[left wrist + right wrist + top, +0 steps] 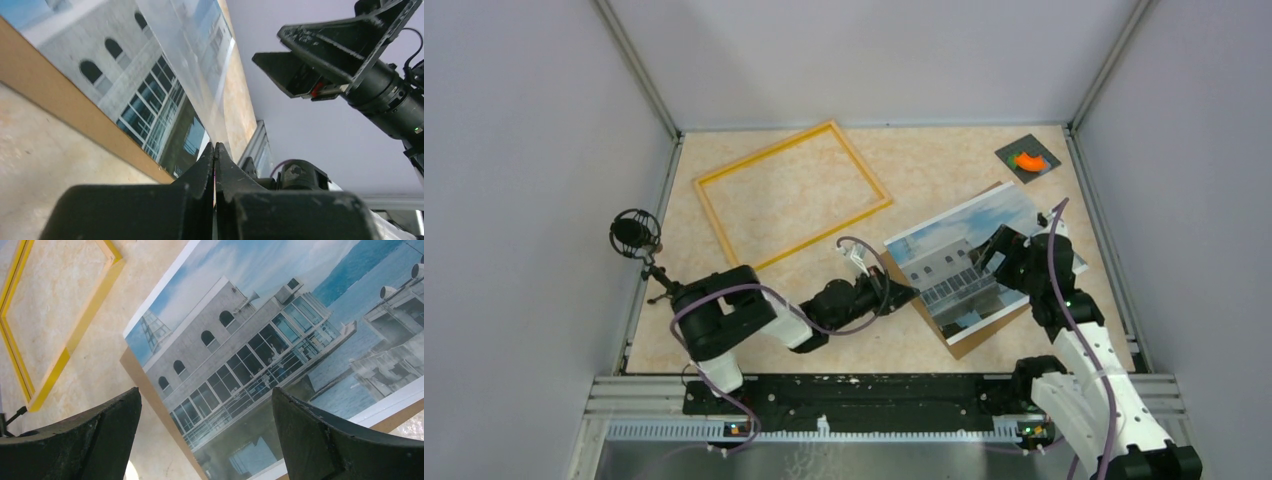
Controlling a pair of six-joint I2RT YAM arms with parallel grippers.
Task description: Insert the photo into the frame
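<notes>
No photo edge inside left gripper (empty).

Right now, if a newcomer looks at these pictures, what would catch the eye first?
The photo of a white building under blue sky, lying on a brown board at the right of the table, draws the eye first. The left pincer is shut above its left edge, while the open right pincer hovers above it. The empty yellow frame lies apart, toward the far left.
</notes>
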